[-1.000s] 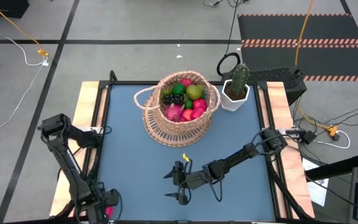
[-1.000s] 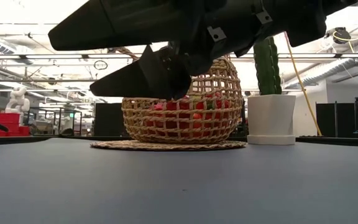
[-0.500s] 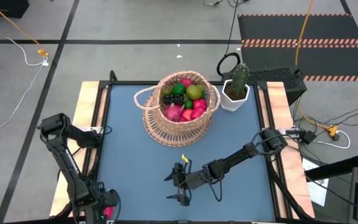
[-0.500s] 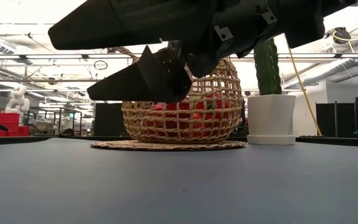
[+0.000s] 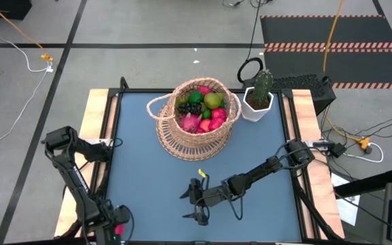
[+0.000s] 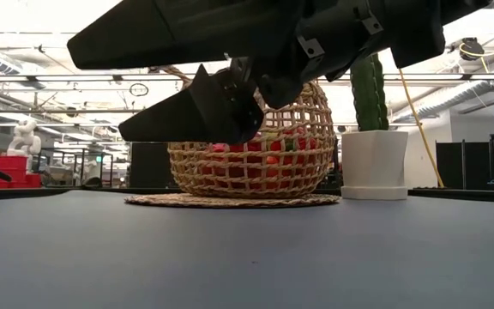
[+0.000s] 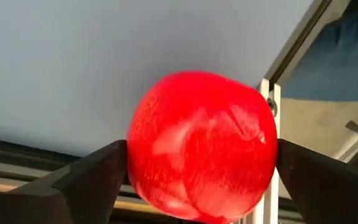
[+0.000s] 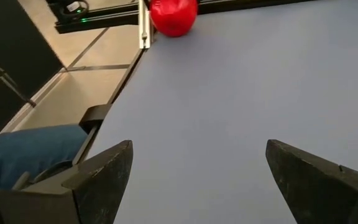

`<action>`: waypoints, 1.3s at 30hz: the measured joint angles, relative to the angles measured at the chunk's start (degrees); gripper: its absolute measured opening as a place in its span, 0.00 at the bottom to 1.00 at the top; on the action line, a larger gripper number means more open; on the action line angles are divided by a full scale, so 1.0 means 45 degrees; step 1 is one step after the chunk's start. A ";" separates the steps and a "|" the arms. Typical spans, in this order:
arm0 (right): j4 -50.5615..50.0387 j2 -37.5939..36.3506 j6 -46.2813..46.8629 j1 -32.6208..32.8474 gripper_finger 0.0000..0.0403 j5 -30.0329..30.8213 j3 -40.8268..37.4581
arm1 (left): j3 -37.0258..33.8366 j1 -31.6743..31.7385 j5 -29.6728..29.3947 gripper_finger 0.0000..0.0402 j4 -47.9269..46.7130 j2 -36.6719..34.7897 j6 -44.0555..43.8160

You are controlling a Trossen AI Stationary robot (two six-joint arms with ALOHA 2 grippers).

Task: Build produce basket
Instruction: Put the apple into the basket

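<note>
Left wrist view shows the glossy red toy apple [image 7: 201,146] between the left gripper [image 7: 202,171]'s two open dark fingers, filling most of the picture. That apple sits at the table's near left corner, well apart from the large round tan woven wicker basket [image 5: 197,117], which stands at the far middle of the blue table [image 5: 138,177] and already holds a heap of red, pink, green and dark toy fruit [image 5: 199,107]. Just right of the basket stands a green cactus in a white hexagonal pot [image 5: 258,99]. In front of the basket, over bare table, hangs the right gripper [image 5: 197,202], its fingers spread wide and holding nothing.

The apple is smooth and round, so in the long carry to the basket it may well slip from the grip. The outstretched right arm lies near that path and could be struck. The basket is full enough that a dropped apple might roll off the heap, and its looped handle could catch a finger.
</note>
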 joint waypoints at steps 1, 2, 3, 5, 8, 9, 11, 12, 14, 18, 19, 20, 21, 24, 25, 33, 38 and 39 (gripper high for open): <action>-0.0004 0.0000 -0.0001 -0.0014 0.90 -0.0155 0.0000 | 0.0006 -0.0014 -0.0158 0.98 -0.0009 0.0036 -0.0041; 0.0002 0.0000 0.0004 -0.0014 0.90 -0.0253 0.0000 | 0.0015 -0.0033 -0.0320 0.98 -0.0006 0.0087 -0.0094; 0.0000 0.0000 -0.0001 -0.0016 0.90 -0.0377 0.0000 | 0.0008 -0.0029 -0.0428 0.98 0.0039 0.0171 -0.0137; 0.0005 0.0000 -0.0072 -0.0019 0.90 -0.0432 0.0005 | -0.0162 0.0020 -0.0394 0.98 0.0484 0.0329 -0.0160; 0.0112 0.0000 -0.0286 -0.0063 0.90 -0.0437 0.0005 | -0.0480 0.0130 -0.0272 0.98 0.1076 0.0431 -0.0172; 0.0172 0.0000 -0.0312 -0.0098 0.90 -0.0431 0.0005 | -0.0542 0.0144 -0.0278 0.98 0.1140 0.0446 -0.0147; 0.0342 0.0000 -0.0330 -0.0172 0.90 -0.0432 0.0005 | -0.0578 0.0209 -0.0282 0.97 0.1163 0.0446 -0.0044; 0.0453 0.0000 -0.0331 -0.0217 0.90 -0.0428 0.0005 | -0.0573 0.0237 -0.0305 0.96 0.1154 0.0446 0.0072; 0.0724 0.0000 -0.0327 -0.0278 0.90 -0.0426 0.0005 | -0.0533 0.0344 -0.0449 0.92 0.1084 0.0449 0.0433; 0.1280 0.0000 0.0329 -0.0361 0.90 -0.0427 0.0010 | -0.0209 0.0865 -0.1906 0.82 0.0408 0.0465 0.1287; 0.1443 0.0000 0.0670 -0.0368 0.90 -0.0423 0.0010 | -0.0109 0.1020 -0.2550 0.82 0.0251 0.0460 0.1634; 0.1664 0.0000 0.1015 -0.0368 0.90 -0.0423 0.0010 | -0.0009 0.1165 -0.3228 0.82 0.0118 0.0460 0.2067; 0.1847 0.0007 0.1350 -0.0368 0.90 -0.0418 0.0010 | 0.0097 0.1328 -0.3841 0.82 0.0075 0.0469 0.2565; 0.2250 0.0187 0.2196 -0.0353 0.90 -0.0417 0.0015 | 0.0399 0.1936 -0.6093 0.82 -0.0008 0.0568 0.4380; 0.2260 0.0250 0.2274 -0.0312 0.90 -0.0418 0.0015 | 0.0514 0.2145 -0.6913 0.82 -0.0095 0.0587 0.4939; 0.2077 0.0287 0.3897 0.0067 0.90 0.1851 0.0010 | 0.0898 0.3397 -1.0429 0.84 0.3000 0.0521 1.1576; 0.2609 0.0291 0.4303 0.0151 0.90 0.2655 -0.0034 | 0.0889 0.3975 -1.0930 0.84 0.4177 0.0572 1.3976; 0.2691 0.0291 0.4303 0.0164 0.90 0.2723 -0.0034 | 0.0889 0.4079 -1.0978 0.84 0.4193 0.0566 1.4299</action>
